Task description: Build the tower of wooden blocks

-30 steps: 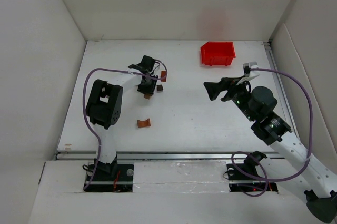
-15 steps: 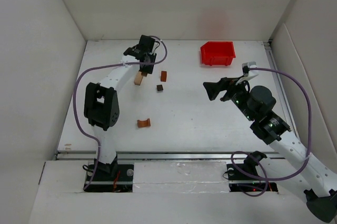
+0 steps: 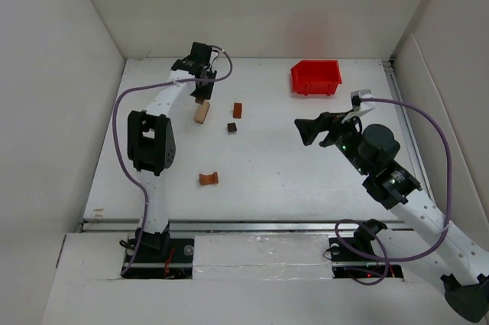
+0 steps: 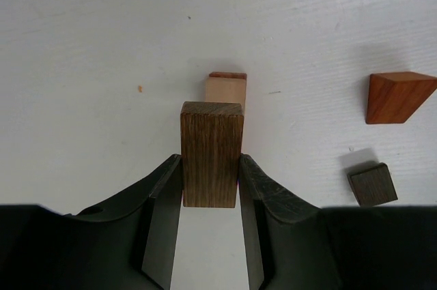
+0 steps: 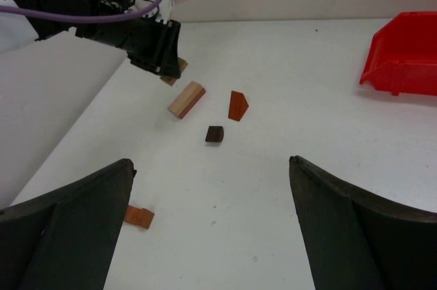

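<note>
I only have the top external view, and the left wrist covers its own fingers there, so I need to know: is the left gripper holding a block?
Observer: Yes. The left wrist view shows the left gripper shut on a dark brown block, with its fingers on the two long sides.
Operator: What is just ahead of it?
Observer: The tan block lies on the table past the held block's far end, slightly off to one side.
Operator: Is the reddish piece nearby a bar?
Observer: No. Up close, the reddish-brown piece is a wedge with a sloped face.
</note>
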